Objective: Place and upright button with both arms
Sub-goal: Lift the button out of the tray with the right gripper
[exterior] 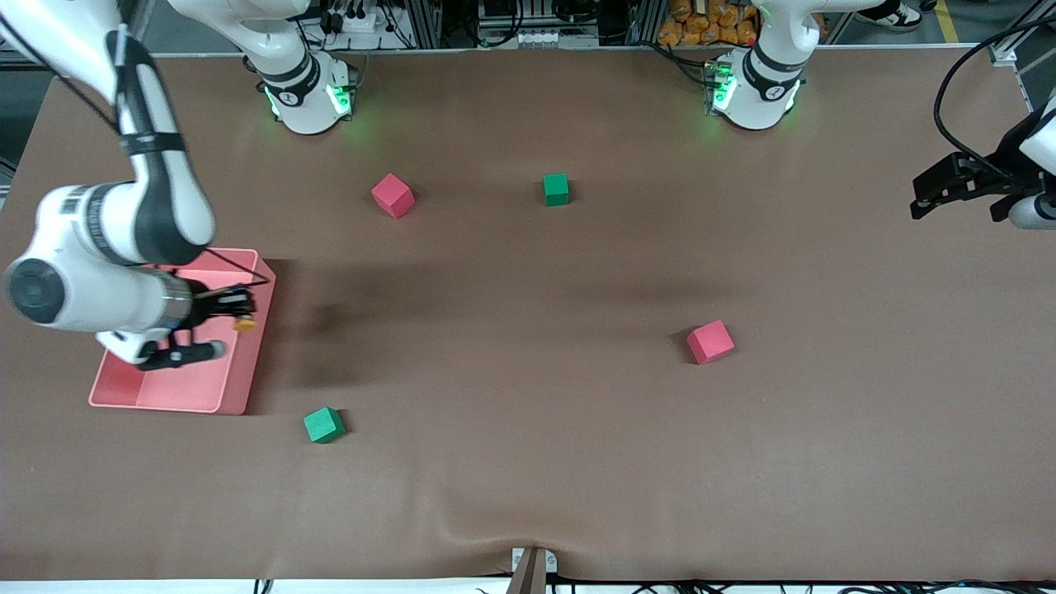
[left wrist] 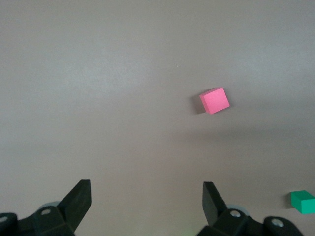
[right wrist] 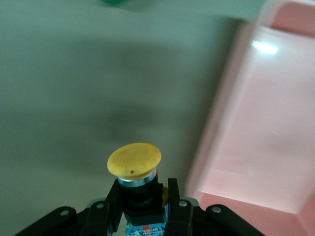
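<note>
A pink tray (exterior: 239,396) sits at the right arm's end of the brown table (exterior: 528,462). A green cube (exterior: 323,425) lies just beside it; two red cubes (exterior: 393,195) (exterior: 709,341) and another green cube (exterior: 556,189) lie well apart

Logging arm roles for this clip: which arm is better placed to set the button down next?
Right. The right gripper is shut on the button over the pink tray. The left gripper waits open, empty, at its own end of the table.
</note>
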